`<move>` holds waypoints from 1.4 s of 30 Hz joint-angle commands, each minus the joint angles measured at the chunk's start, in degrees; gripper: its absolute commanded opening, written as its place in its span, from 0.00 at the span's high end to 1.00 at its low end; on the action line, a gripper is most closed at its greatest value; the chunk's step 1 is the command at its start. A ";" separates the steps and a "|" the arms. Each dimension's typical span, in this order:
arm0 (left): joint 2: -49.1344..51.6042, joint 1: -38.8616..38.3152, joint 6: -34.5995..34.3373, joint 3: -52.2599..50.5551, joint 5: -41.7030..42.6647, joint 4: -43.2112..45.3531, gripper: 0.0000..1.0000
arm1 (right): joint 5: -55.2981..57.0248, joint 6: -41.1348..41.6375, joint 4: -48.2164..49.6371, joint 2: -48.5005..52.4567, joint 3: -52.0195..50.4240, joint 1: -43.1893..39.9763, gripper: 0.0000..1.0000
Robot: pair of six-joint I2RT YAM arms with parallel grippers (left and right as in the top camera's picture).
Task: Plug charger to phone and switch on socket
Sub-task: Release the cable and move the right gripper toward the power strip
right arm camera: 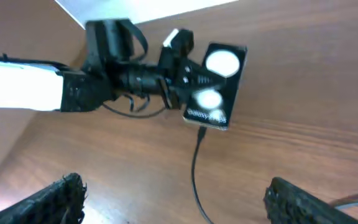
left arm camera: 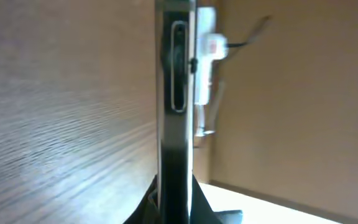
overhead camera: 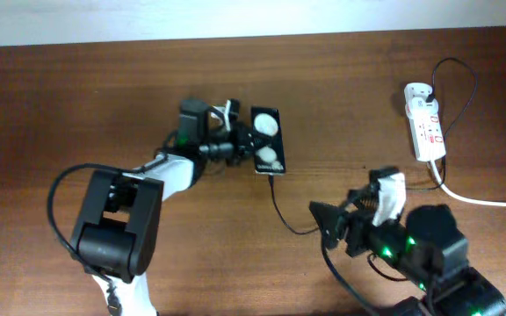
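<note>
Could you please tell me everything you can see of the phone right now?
The phone is a glossy black rectangular slab with two white round patches and small white lettering at one end. The left claw is clamped on its long edge over the wooden table. The charger plug tip meets the lettered end.

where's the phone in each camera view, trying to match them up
overhead: the phone sits just above centre, white patches up.
left wrist: phone seen edge-on, a dark vertical strip down the middle.
right wrist: phone upper centre-right, white patches and lettering towards the camera.
shared landmark: the left gripper clamped on the phone, in all three views.
</note>
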 commanded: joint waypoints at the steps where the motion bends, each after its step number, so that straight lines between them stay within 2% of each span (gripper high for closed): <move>1: -0.61 -3.32 6.97 0.20 -12.22 -5.60 1.00 | 2.80 -1.66 -2.03 -0.20 0.24 -0.15 0.04; 7: -0.61 -3.93 7.39 0.20 -24.09 -17.03 1.00 | 2.84 -1.90 -4.11 -0.17 0.24 -0.15 0.04; 9: -0.61 -3.93 7.39 0.20 -26.47 -20.02 0.89 | 2.82 -2.93 -4.55 -0.17 0.24 -0.15 0.04; 10: -0.61 -3.93 7.39 0.20 -27.45 -21.33 0.81 | 2.82 -2.93 -4.55 -0.17 0.24 -0.15 0.03; 12: -0.61 -3.93 7.39 0.17 -28.83 -23.98 0.46 | 2.82 -2.93 -4.55 -0.17 0.24 -0.15 0.03; 13: -0.61 -3.91 7.39 0.17 -28.96 -24.65 0.34 | 2.82 -2.93 -4.55 -0.17 0.24 -0.15 0.03; 14: -0.61 -3.91 7.39 0.17 -28.96 -25.05 0.27 | 2.82 -2.93 -4.55 -0.17 0.24 -0.15 0.03; 15: -0.61 -3.91 7.39 0.17 -28.96 -25.75 0.14 | 2.82 -2.93 -4.57 -0.17 0.24 -0.15 0.03; 17: -0.61 -3.89 7.41 0.20 -29.46 -27.15 0.01 | 2.82 -2.95 -4.76 -0.17 0.24 -0.15 0.03; 22: -0.61 -1.60 7.45 0.70 -35.63 -36.94 0.01 | 9.38 -2.95 -5.31 -0.07 0.24 -0.17 0.01; 25: -1.09 0.11 12.85 5.03 -37.13 -44.89 0.01 | 13.77 -2.93 -5.09 3.91 0.61 -0.63 0.01; 28: -3.15 0.11 17.55 10.58 -42.49 -53.40 0.01 | 12.07 -3.56 -5.14 13.09 4.66 -9.16 0.01; 31: -6.19 0.09 23.02 12.33 -43.08 -56.00 0.01 | 3.74 -8.48 -5.11 22.18 10.47 -20.87 0.01; 32: -7.23 0.09 24.59 12.33 -43.06 -56.06 0.01 | 0.22 -8.96 -5.11 26.60 13.20 -26.80 0.07; 34: -8.15 0.11 25.64 12.33 -43.06 -56.33 0.01 | -2.71 -9.42 -5.09 33.68 17.00 -36.28 0.48; 35: -8.24 0.09 27.02 12.33 -43.10 -56.30 0.01 | -2.64 -10.12 -5.05 37.79 18.93 -40.89 0.82; 36: -8.24 0.09 28.06 12.33 -43.08 -56.33 0.01 | -2.67 -10.25 -4.74 41.16 20.33 -43.98 0.96; 38: -8.24 0.04 28.41 12.33 -43.08 -56.39 0.01 | -2.67 -10.25 -2.84 48.04 23.17 -48.43 0.96; 42: -8.24 0.07 28.41 12.33 -43.08 -56.39 0.01 | -2.69 -10.84 0.50 59.98 30.12 -51.87 0.96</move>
